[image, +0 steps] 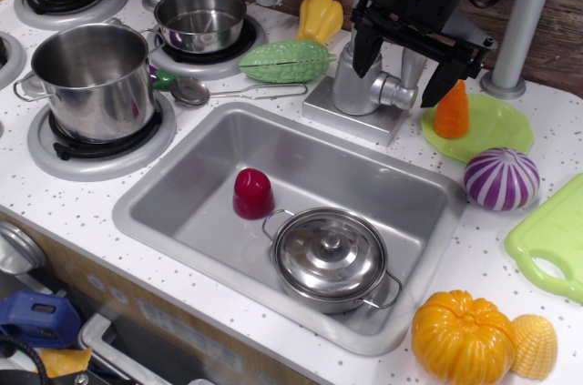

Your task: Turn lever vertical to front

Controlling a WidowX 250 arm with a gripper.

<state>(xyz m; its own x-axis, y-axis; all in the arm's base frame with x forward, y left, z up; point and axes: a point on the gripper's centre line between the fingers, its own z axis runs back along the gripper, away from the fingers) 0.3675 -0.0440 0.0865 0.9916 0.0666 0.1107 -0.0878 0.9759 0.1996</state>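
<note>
Silver-grey lever (411, 64) stands unturned between the spread, empty fingers of the gripper (402, 73); approach stage, closing needed next.

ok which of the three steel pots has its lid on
The lidded pot lying in the sink. The tall pot and the small pot sit open on the stove burners.

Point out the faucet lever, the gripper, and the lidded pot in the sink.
lever (412, 65), main camera view, on its upright paddle.
gripper (405, 75), main camera view, midway between its fingertips.
lidded pot (330, 256), main camera view, on its lid.
</note>
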